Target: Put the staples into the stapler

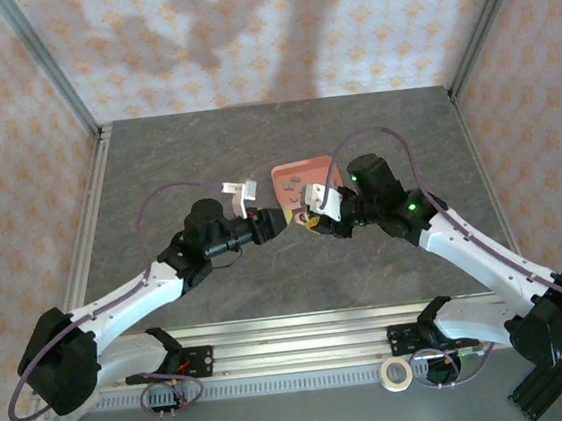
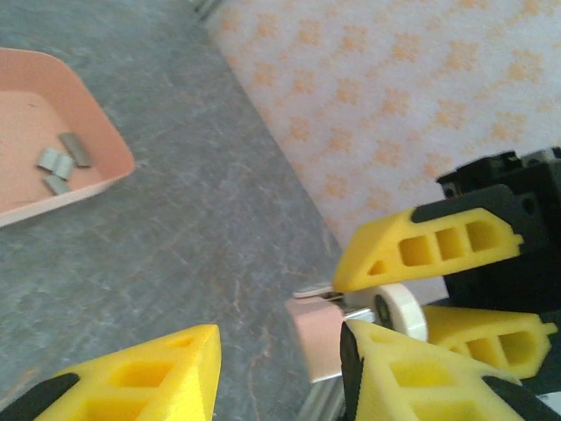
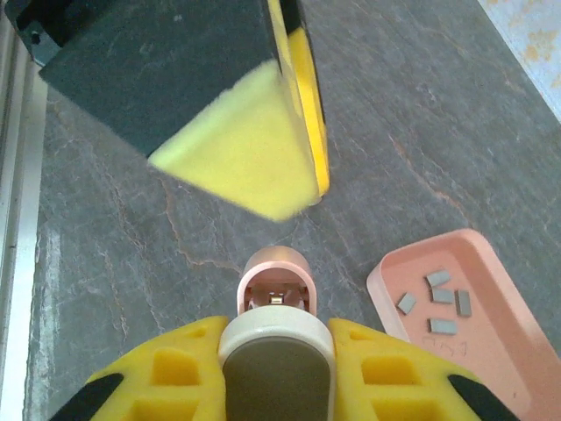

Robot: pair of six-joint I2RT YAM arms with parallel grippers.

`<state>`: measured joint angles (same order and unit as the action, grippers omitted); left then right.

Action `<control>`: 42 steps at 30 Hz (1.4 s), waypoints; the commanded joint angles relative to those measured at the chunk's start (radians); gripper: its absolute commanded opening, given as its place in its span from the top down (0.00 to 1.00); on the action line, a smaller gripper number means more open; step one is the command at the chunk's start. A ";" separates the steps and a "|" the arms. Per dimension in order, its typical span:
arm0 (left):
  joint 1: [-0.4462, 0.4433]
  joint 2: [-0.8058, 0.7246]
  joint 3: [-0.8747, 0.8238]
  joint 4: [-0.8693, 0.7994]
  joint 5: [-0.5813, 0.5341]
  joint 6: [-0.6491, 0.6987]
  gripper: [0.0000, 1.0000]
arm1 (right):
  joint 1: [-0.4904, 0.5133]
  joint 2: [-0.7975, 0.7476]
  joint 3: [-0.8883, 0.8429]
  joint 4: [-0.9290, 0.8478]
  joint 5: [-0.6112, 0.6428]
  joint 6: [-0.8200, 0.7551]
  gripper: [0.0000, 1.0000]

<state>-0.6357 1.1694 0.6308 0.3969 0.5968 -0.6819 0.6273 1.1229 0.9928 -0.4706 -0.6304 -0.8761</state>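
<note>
My right gripper [image 3: 276, 331] is shut on the stapler [image 3: 275, 303], which sits between the yellow fingers with its pink end pointing away and a silvery part inside. The left wrist view looks at the stapler [image 2: 319, 338] from the side, between the right gripper's fingers [image 2: 429, 250]. My left gripper [image 2: 280, 373] is open; the stapler's pink end lies close beside its right finger [image 2: 421, 377], far from the other. From above, the left gripper [image 1: 280, 221] and right gripper [image 1: 314, 221] meet nose to nose. Several staples [image 3: 438, 300] lie in the pink tray [image 3: 386, 279]; staples [image 2: 61, 163] also show in the tray [image 2: 35, 96].
The pink tray [image 1: 303, 179] sits just behind the two grippers on the grey tabletop. A roll of tape [image 1: 396, 372] lies on the rail at the near edge. Patterned walls close in the table on three sides.
</note>
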 commanded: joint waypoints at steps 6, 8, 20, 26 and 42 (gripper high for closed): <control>-0.038 0.055 0.033 0.060 0.071 0.007 0.59 | -0.003 0.011 0.014 0.018 -0.053 -0.077 1.00; -0.039 0.060 0.029 0.056 0.048 0.015 0.59 | -0.003 0.009 0.015 0.019 -0.061 -0.076 1.00; -0.039 0.120 -0.012 -0.017 -0.069 0.091 0.63 | -0.017 -0.050 0.035 0.060 -0.160 -0.010 1.00; -0.059 0.189 -0.007 0.043 -0.070 0.080 0.63 | -0.022 -0.070 0.030 0.092 -0.190 0.037 1.00; -0.065 0.016 -0.199 0.276 -0.143 0.214 0.55 | -0.160 -0.091 -0.049 0.204 -0.342 0.272 1.00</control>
<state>-0.7044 1.2385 0.4541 0.5964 0.4877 -0.5812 0.4690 1.0554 0.9508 -0.3370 -0.8867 -0.6647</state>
